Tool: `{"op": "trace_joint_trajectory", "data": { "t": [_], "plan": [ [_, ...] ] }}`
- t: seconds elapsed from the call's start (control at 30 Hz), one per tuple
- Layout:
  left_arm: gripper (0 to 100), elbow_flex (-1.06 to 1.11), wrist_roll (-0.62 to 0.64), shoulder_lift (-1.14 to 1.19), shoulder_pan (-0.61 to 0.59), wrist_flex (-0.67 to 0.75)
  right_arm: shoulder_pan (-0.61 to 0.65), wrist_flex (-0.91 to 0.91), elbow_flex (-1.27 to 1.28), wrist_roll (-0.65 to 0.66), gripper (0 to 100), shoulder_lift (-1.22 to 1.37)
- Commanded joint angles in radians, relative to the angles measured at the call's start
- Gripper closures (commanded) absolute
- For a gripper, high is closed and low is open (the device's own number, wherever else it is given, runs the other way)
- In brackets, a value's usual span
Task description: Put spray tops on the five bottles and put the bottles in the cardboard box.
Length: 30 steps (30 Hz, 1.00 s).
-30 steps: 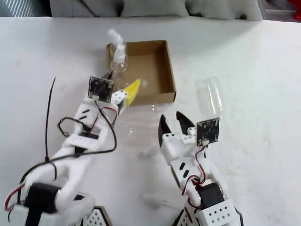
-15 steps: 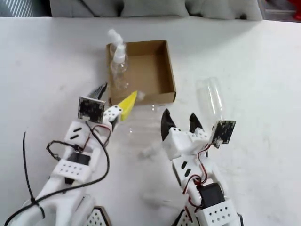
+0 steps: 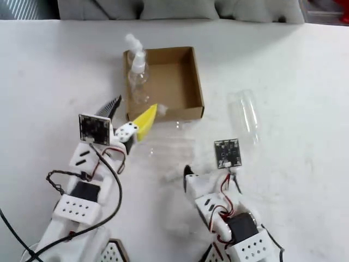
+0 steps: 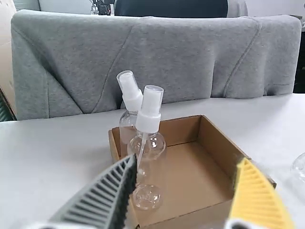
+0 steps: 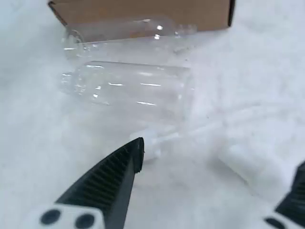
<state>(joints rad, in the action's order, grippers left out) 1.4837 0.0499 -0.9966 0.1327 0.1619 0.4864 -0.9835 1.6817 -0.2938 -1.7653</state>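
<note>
Two capped bottles stand at one corner of the cardboard box. Clear uncapped bottles and a loose spray top lie on the white counter beside it. The left end effector, near the box, and the right end effector, over the lying bottles, both have their fingers apart.

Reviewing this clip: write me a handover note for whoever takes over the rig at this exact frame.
Left gripper: open, empty, by the cardboard box's near-left corner.
Right gripper: open, empty, over a loose spray top on the table.
Done: two capped bottles stand at the box's left wall; whether both are inside is unclear.
Left: three uncapped bottles lie on the table, two in front of the box, one to its right. Cap them, then box all five.
</note>
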Motion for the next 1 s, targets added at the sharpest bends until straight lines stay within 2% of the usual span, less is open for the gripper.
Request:
{"op": "trace_joint_trajectory", "data": {
  "t": [0.0, 0.1, 0.27, 0.57, 0.7, 0.97],
  "plan": [
    [68, -0.005, 0.011, -0.03, 0.01, -0.002, -0.171, -0.061, 0.011, 0.017, 43.9, -0.005],
    [68, -0.005, 0.011, -0.03, 0.01, -0.002, -0.249, -0.036, 0.011, 0.018, 38.7, -0.005],
    [68, -0.003, 0.012, -0.027, 0.015, -0.002, -0.329, -0.018, 0.009, 0.018, 37.5, -0.005],
    [68, 0.058, 0.012, -0.031, 0.064, 0.0, -0.406, 0.314, 0.009, 0.017, 37.5, -0.005],
    [68, 0.066, 0.012, -0.031, 0.054, 0.003, -0.367, 0.278, 0.009, 0.014, 37.6, 0.001],
    [68, 0.066, 0.012, -0.031, 0.054, 0.003, -0.236, 0.047, 0.009, 0.015, 37.5, -0.002]
  ]
}}
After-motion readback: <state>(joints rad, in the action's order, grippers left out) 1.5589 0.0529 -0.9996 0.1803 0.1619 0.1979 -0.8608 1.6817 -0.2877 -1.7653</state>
